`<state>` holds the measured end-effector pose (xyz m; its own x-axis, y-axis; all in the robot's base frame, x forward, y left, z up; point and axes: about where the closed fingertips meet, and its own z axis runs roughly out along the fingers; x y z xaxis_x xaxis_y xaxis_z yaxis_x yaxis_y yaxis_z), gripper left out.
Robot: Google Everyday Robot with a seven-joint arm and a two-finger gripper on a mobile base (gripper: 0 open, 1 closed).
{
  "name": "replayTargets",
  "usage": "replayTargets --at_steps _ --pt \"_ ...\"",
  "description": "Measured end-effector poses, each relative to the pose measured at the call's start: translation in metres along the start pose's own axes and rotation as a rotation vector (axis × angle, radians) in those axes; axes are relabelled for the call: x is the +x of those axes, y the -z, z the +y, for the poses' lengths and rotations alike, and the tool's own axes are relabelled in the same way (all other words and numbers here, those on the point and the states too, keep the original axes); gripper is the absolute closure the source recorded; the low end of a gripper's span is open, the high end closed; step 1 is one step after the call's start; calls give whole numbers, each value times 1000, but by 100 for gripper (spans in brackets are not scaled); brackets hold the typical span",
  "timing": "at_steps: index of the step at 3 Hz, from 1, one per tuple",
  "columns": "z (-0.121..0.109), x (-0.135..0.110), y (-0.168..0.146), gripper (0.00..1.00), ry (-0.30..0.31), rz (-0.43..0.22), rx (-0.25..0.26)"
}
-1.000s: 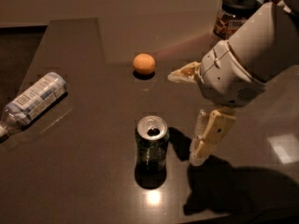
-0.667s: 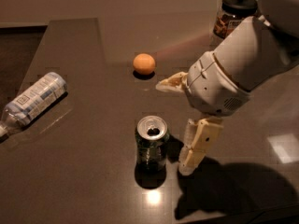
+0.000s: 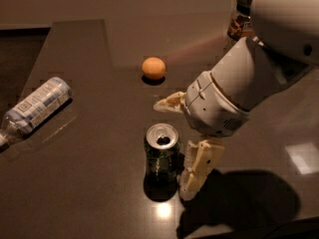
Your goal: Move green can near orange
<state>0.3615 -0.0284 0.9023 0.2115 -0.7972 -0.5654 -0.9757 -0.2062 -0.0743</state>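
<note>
On the dark table [image 3: 89,193], the green can [image 3: 162,156] stands upright, well apart from the orange [image 3: 153,67]. The gripper [image 3: 172,148] is spread wide and holds nothing, with one finger just beside the can.

We see a dark, glossy table [image 3: 89,183]. On it the green can [image 3: 161,156] stands upright near the middle. The orange [image 3: 153,68] rests at its 12 o'clock, well apart. A clear plastic bottle [image 3: 35,106] lies on its side toward 9 o'clock, and a jar [image 3: 240,19] stands at 1 o'clock. The gripper [image 3: 178,144] hangs just at the can's 3 o'clock, fingers spread.
</note>
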Motion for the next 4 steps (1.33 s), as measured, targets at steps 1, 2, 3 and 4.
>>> replayTargets --at_steps 1,2,3,4 --pt "3 -2 -4 26 -1 -7 -21" --pt "-6 1 -1 49 -32 -9 -32" --pt "-26 0 5 73 -58 -10 -23" --pt "-60 0 8 96 -85 -9 3"
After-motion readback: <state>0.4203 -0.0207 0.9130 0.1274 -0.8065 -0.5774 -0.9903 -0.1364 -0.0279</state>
